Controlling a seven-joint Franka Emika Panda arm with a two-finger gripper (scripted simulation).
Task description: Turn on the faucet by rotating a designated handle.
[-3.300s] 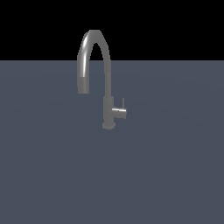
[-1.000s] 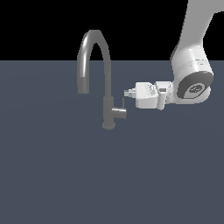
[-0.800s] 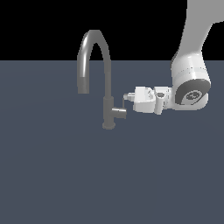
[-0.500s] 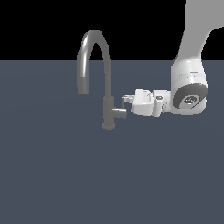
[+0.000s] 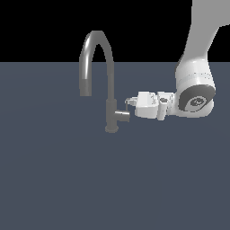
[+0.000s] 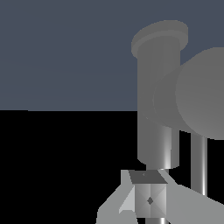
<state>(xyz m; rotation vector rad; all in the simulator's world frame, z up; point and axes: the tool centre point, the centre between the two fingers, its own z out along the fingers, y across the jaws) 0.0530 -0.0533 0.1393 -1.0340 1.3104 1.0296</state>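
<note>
- Over the past second the gripper has slid toward the exterior view's left and dipped slightly, closing the gap to the faucet; three seconds ago no arm was in the scene at all.
- The faucet itself has not shifted: it stands upright on the dark grey surface, its arched spout curling toward the exterior view's left.
- The handle, a stubby cylinder, juts from the lower stem toward the exterior view's right, and the white fingertips now sit just above its outer end, close to touching.
- In the wrist view the handle's round end face looms large beside the stem, with the fingers' tips low in frame.
- The jaws appear drawn together with nothing between them, though the exterior view is too small to be certain.
- Judged from this, the approach is nearly done and the turning of the handle has not begun.
</note>
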